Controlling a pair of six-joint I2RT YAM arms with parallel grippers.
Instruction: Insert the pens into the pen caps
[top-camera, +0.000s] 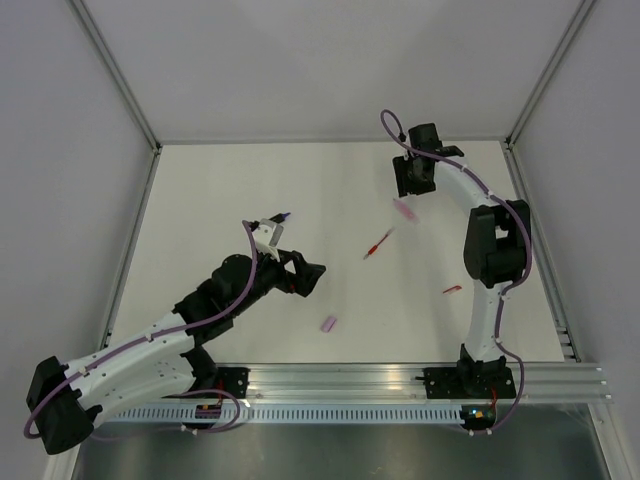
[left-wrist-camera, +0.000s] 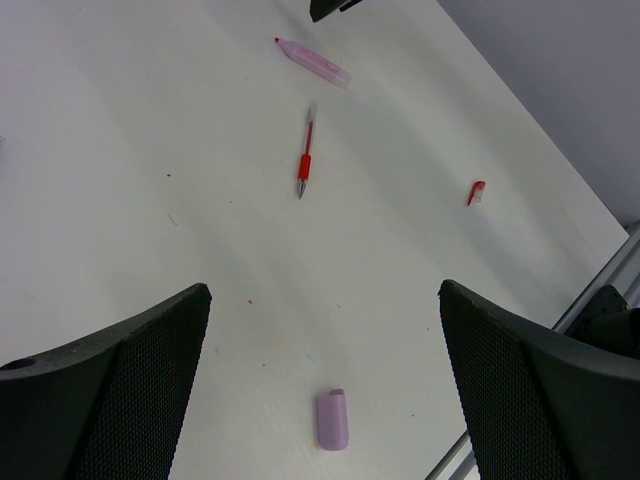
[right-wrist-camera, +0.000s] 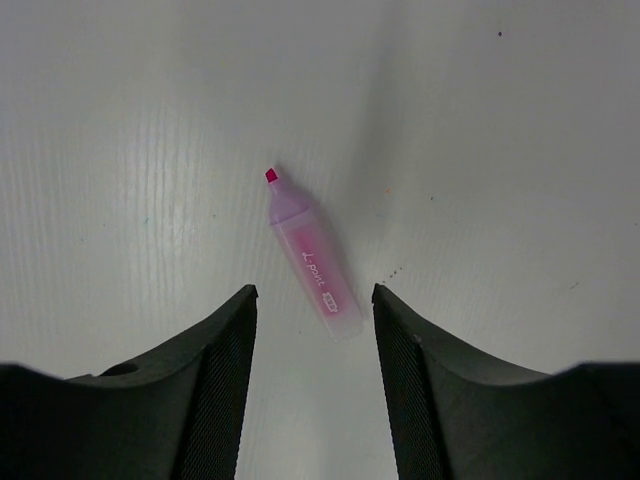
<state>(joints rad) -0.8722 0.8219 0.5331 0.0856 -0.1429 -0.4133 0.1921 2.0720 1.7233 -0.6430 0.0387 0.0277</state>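
White table (top-camera: 220, 200) carries an uncapped pink highlighter (top-camera: 405, 210), red pen (top-camera: 378, 243), red cap (top-camera: 452, 290) and pink cap (top-camera: 328, 323), all apart

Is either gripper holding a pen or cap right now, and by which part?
Nothing is held. The left gripper and the right gripper are both open and empty; the pink pen lies loose under the right one.

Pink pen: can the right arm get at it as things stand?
Probably yes. The right gripper is open and hangs just above the pink pen, which lies flat on the table. In the wrist view the pen's rear end sits between the two fingers. Nothing shows between gripper and pen.
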